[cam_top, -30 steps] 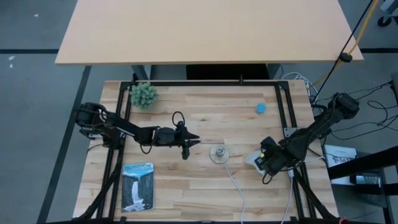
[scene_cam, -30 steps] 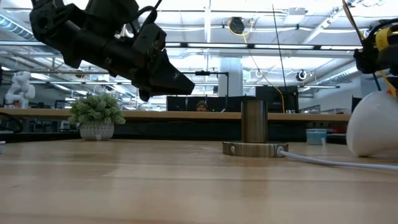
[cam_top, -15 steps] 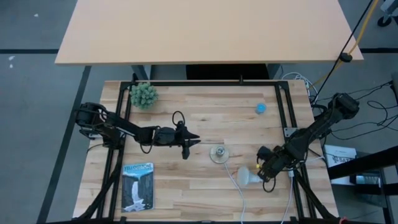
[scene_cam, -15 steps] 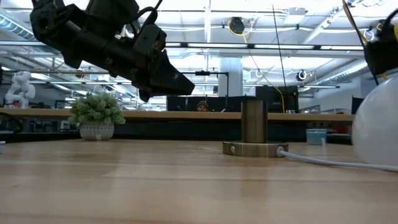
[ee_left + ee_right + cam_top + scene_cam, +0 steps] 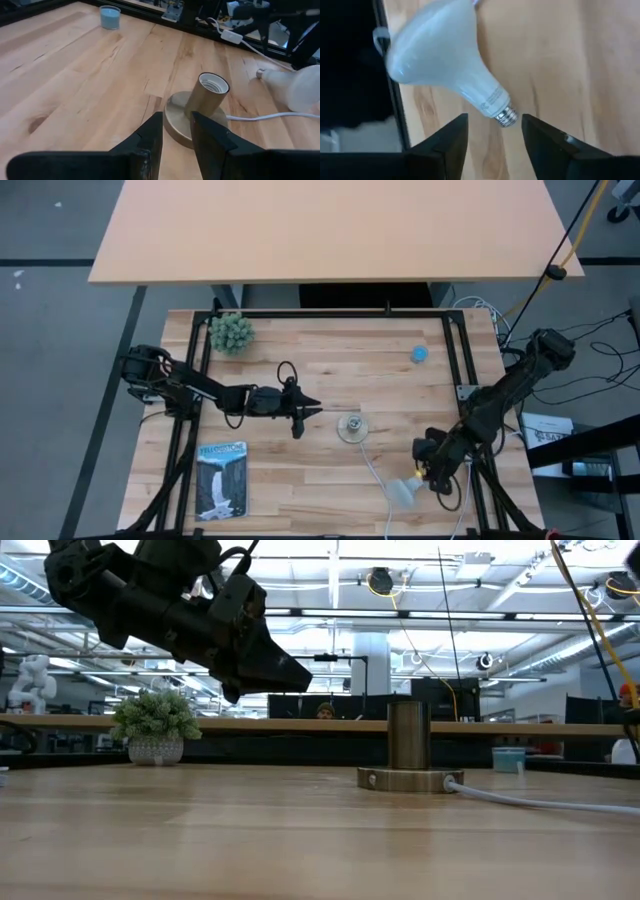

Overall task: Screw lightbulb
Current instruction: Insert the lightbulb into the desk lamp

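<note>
The white lightbulb lies on its side on the wooden table near the front right, its grey screw base pointing at my right gripper. That gripper hovers open just beyond the base, a finger on either side, touching nothing. The brass socket stands upright mid-table with its opening up. My left gripper hangs above the table just left of the socket, pointing at it. There is a narrow gap between its fingers and nothing in it.
The socket's white cord runs toward the near edge, close to the bulb. A small blue cup stands at the far right, a potted plant at the far left, a booklet at the near left. Black frame rails border the table.
My right gripper has moved toward the table's near edge, rolled its wrist and opened. The bulb, earlier right at its fingers beside the socket's right, now lies on its side nearer the front edge and has left the low view.
</note>
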